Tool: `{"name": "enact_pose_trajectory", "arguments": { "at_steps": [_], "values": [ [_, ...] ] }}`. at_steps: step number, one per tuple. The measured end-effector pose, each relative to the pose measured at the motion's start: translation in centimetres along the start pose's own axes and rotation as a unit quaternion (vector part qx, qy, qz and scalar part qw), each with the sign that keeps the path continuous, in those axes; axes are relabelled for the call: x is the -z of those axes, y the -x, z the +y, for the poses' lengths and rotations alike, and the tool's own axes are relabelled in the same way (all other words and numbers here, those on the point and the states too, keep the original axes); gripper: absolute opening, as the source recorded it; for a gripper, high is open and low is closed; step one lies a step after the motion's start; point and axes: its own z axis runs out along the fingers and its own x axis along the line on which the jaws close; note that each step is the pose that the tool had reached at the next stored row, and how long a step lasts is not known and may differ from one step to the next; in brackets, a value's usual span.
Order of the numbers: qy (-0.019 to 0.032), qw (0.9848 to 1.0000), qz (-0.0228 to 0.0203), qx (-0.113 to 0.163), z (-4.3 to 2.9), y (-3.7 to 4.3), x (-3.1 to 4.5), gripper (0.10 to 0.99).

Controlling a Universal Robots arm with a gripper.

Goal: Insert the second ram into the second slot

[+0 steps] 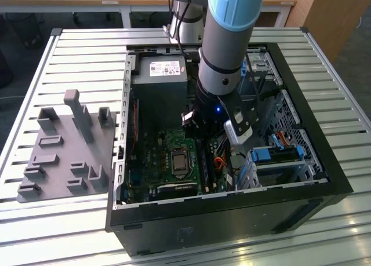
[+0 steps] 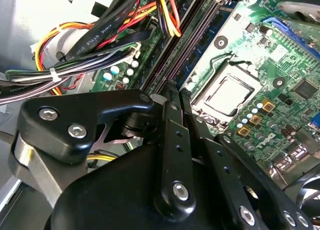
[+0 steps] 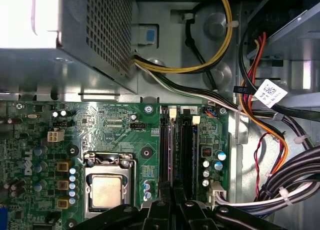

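Slatted table [image 1: 75,51]: open computer case [image 1: 324,161], gripper [image 2: 172,89] inside, pressed together above RAM slots [image 3: 176,145].

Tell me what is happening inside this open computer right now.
A grey and light-blue robot arm is reaching down into an open black desktop computer case that lies on a slatted metal table. Its black claw sits low over the green motherboard, right at the long black memory slots beside the silver processor. In both wrist views the claw lines up with those slots. A grey plastic holder tray rests on the table at the exterior view's left.
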Motion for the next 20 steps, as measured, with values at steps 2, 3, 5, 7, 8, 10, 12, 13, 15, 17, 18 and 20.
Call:
{"name": "enact_pose_trajectory", "arguments": {
  "at_steps": [2,3,5,7,8,10,12,13,15,17,18,20],
  "values": [
    [-0.0001,1.0000,0.0000,0.000,-0.03,0.00,-0.07,0.137],
    [0.0000,1.0000,0.0000,-0.001,-0.04,0.00,-0.11,0.137],
    [0.0001,1.0000,0.0000,-0.001,-0.08,0.01,-0.16,0.137],
    [0.0000,1.0000,0.0000,-0.001,-0.12,0.01,-0.18,0.137],
    [0.0000,1.0000,0.0000,-0.001,-0.12,0.02,-0.19,0.137],
    [0.0000,1.0000,0.0000,-0.002,-0.14,0.03,-0.21,0.137],
    [0.0000,1.0000,0.0000,-0.002,-0.15,0.04,-0.25,0.137],
    [0.0000,1.0000,0.0000,-0.002,-0.16,0.04,-0.30,0.137],
    [0.0000,1.0000,0.0002,-0.002,-0.18,0.04,-0.42,0.137],
    [-0.0001,1.0000,0.0004,-0.002,-0.19,0.05,-0.48,0.137],
    [0.0000,1.0000,0.0004,-0.002,-0.18,0.05,-0.50,0.137],
    [0.0000,1.0000,0.0004,-0.002,-0.18,0.05,-0.50,0.137]
  ]
}}
